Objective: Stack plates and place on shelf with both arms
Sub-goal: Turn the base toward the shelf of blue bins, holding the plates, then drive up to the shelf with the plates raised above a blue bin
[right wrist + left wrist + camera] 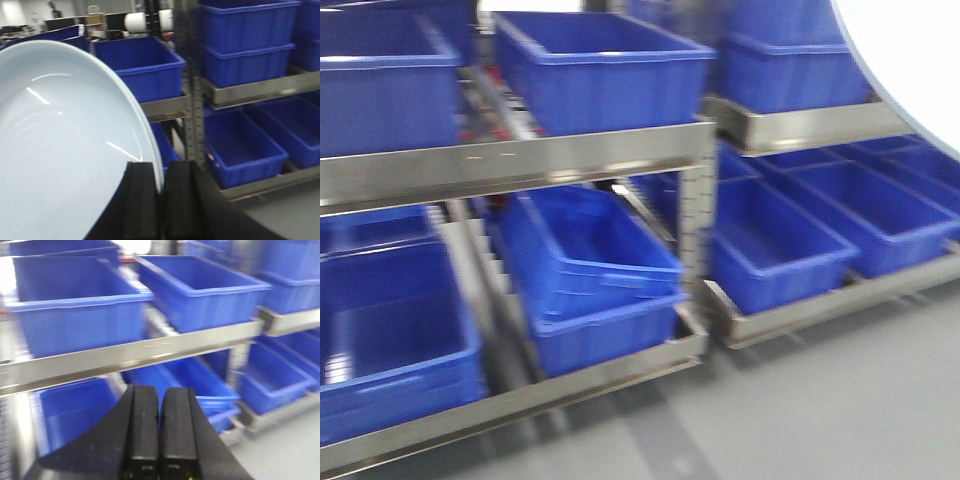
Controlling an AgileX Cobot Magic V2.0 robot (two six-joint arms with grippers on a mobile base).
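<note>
Right wrist: plate (pixel 65 150) rim in right pincer (pixel 161 172)

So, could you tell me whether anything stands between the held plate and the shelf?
Yes. Blue bins fill the shelf tiers in view, so the plate in the right gripper has no bare spot showing there.

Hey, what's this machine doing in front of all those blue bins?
It is a two-armed robot holding a white plate in front of a steel shelf. The right tool is pinched on the plate's rim and holds it up in the air; only one plate is plainly visible. The left tool is shut and holds nothing. The shelf is loaded with blue bins, and the plate is not on it yet.
</note>
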